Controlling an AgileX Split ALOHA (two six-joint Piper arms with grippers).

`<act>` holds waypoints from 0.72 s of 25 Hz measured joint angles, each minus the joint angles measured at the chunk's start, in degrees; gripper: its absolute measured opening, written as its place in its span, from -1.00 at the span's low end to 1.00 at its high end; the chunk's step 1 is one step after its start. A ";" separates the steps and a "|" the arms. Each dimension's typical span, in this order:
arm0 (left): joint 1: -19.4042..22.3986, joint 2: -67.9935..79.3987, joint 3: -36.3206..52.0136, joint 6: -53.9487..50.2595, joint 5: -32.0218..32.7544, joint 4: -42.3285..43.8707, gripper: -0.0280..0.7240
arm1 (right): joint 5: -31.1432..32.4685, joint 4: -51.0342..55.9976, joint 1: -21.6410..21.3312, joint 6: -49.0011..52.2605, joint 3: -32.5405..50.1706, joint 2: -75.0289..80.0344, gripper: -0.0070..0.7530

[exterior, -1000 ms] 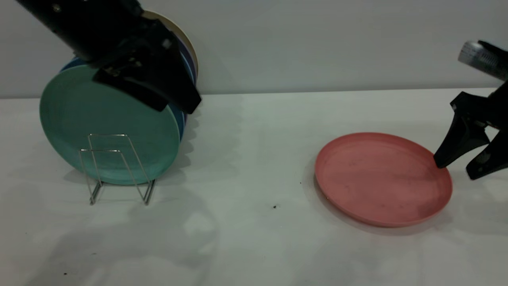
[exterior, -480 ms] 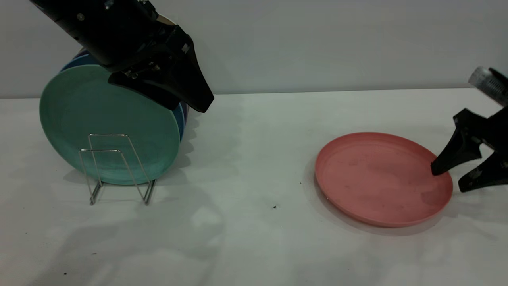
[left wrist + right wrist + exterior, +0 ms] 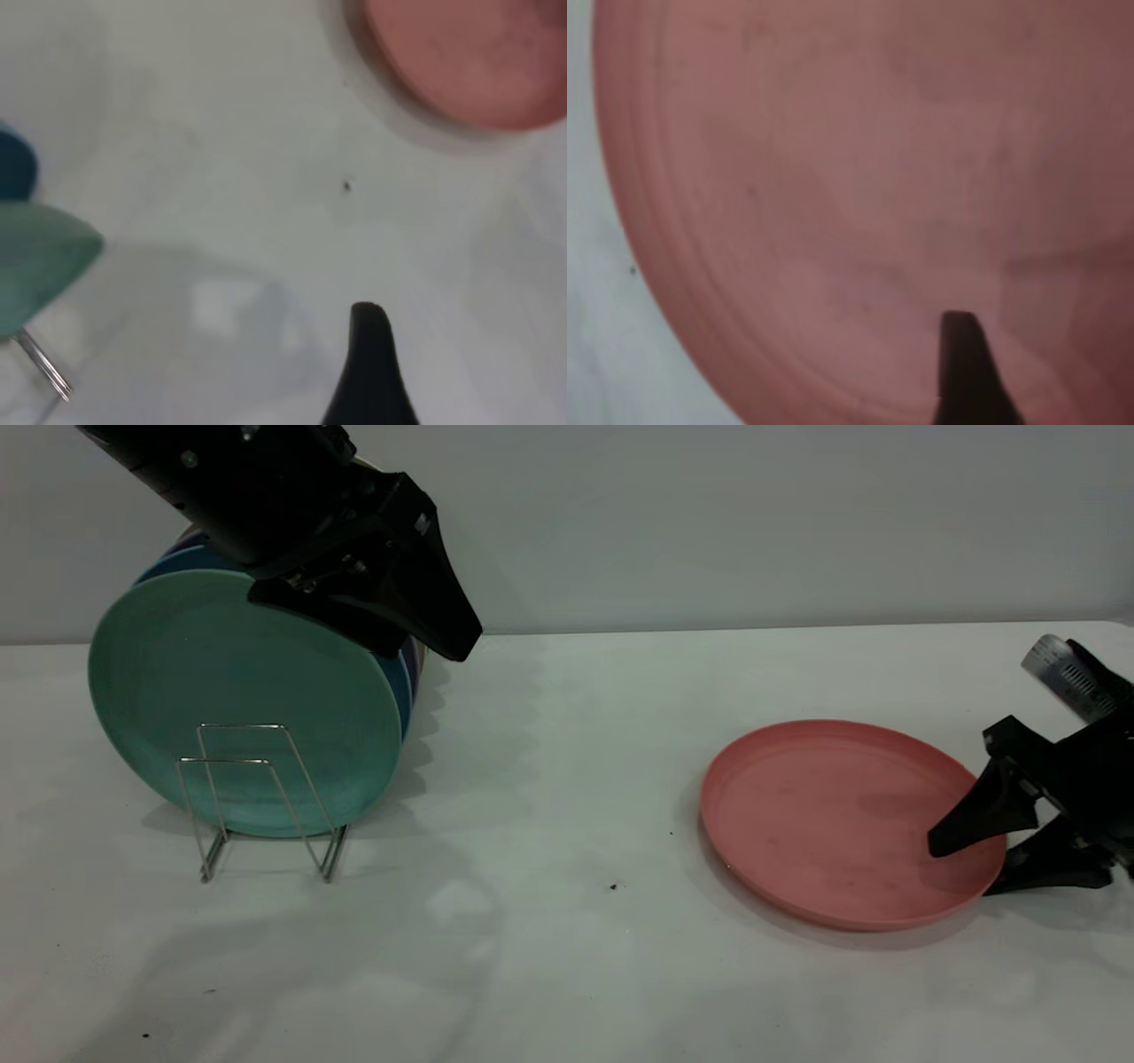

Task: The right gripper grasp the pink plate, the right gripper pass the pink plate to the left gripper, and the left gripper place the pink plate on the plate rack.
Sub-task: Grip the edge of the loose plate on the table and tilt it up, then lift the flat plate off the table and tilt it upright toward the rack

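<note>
exterior view: pink plate (image 3: 842, 824) lies flat on the white table (image 3: 549, 779), right side. The right gripper (image 3: 970, 862) has its fingers spread, one over the plate's inside, one outside and lower, straddling the rim. The left gripper (image 3: 447, 624) hangs above the teal plate (image 3: 239, 700) standing in the plate rack (image 3: 257, 797); can't tell its fingers' state.
left wrist view: one black finger (image 3: 370, 372) over bare table, pink plate far off.
right wrist view: one fingertip (image 3: 966, 359) over the plate's inner surface near the rim.
</note>
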 joint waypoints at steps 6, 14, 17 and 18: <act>-2.39 6.51 -1.86 0.39 -8.52 -5.86 0.65 | 0.37 1.78 0.00 -2.48 0.00 0.95 -0.84; -4.03 12.62 -10.51 0.39 -4.56 -11.75 0.65 | 10.66 7.67 2.45 -11.58 0.00 -0.22 -0.93; -4.03 12.75 -10.98 0.74 -3.62 -11.69 0.65 | 11.56 8.75 4.41 -12.12 0.00 -0.63 -0.93; -4.03 12.75 -10.98 1.07 -3.46 -11.69 0.65 | 12.01 9.06 4.97 -12.35 0.00 -0.63 -0.93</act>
